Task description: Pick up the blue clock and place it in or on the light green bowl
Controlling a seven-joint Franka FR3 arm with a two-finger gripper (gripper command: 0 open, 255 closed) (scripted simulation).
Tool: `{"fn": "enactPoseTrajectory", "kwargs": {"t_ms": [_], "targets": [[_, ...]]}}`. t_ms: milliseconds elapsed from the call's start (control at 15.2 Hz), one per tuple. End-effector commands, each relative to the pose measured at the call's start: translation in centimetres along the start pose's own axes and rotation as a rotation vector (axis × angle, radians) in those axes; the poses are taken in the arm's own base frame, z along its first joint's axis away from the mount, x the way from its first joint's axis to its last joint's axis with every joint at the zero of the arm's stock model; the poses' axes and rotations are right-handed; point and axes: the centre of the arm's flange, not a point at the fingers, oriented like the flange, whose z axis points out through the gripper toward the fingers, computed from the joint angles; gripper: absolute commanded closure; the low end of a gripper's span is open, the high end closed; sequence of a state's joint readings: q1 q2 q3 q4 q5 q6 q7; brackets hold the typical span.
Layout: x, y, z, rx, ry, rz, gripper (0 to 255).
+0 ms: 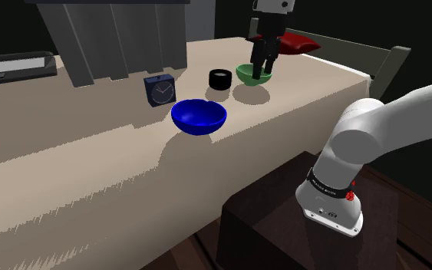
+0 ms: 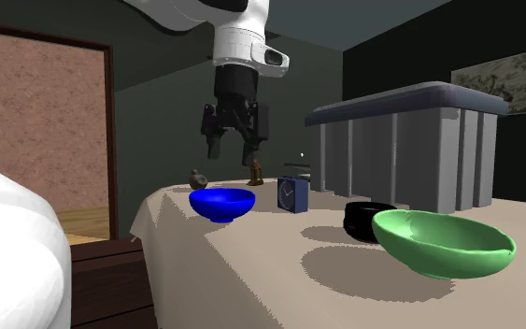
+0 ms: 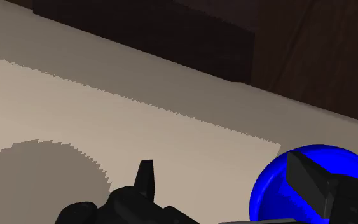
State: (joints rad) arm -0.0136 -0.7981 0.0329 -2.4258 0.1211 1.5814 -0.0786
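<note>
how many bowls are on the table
3: blue bowl in front of the clock in the shoulder view; small black bowl beyond it; green bowl just to the black one's right. None seems hidden.

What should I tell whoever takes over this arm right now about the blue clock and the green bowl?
Gripper: open, empty, hanging above the table.
Blue clock: upright on the table beside the blue bowl, not gripped.
Green bowl: on the table beside the black cup, nothing in it.
Done: nothing yet.
Left: grasp the clock, carry it over, set it in the green bowl.
</note>
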Motion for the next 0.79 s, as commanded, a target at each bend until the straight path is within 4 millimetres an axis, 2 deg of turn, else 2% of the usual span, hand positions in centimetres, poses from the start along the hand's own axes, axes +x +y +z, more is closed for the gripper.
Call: {"fn": "enactPoseTrajectory", "kwargs": {"t_ms": [0, 396, 726], "targets": [[0.0, 0.0, 0.0, 0.000, 0.000, 0.000, 0], [7.7, 0.9, 1.0, -0.023, 0.000, -0.209, 0], [14.2, 0.5, 1.9, -0.042, -0.001, -0.383, 0]]}}
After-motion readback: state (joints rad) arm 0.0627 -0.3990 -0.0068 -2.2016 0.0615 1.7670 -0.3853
